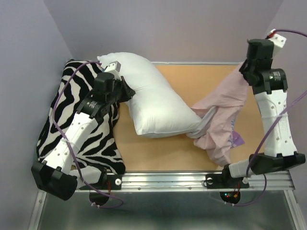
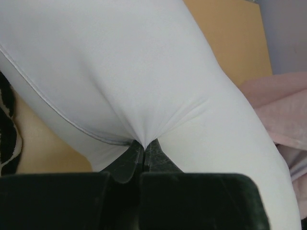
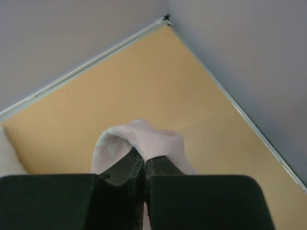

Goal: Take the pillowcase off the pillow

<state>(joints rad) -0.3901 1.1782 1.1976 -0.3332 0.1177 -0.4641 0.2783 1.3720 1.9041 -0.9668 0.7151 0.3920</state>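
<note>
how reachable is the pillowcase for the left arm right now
Probably not without letting go: the left gripper is shut on the pillow, and the pillowcase hangs from the right gripper, beyond the pillow.

A tan tabletop (image 1: 192, 86) is seen under everything; a black-and-white zebra-striped cushion (image 1: 76, 79) is laid over the tabletop's left end, stretched from its far-left corner to its near edge; a silver metal rail (image 1: 192, 179) is fixed along the tabletop's near edge; a dull grey metal sheet (image 1: 168, 211) is seen on the near side of that edge; the tabletop is enclosed at its left, far and right sides by plain lavender-grey walls (image 1: 168, 28).
</note>
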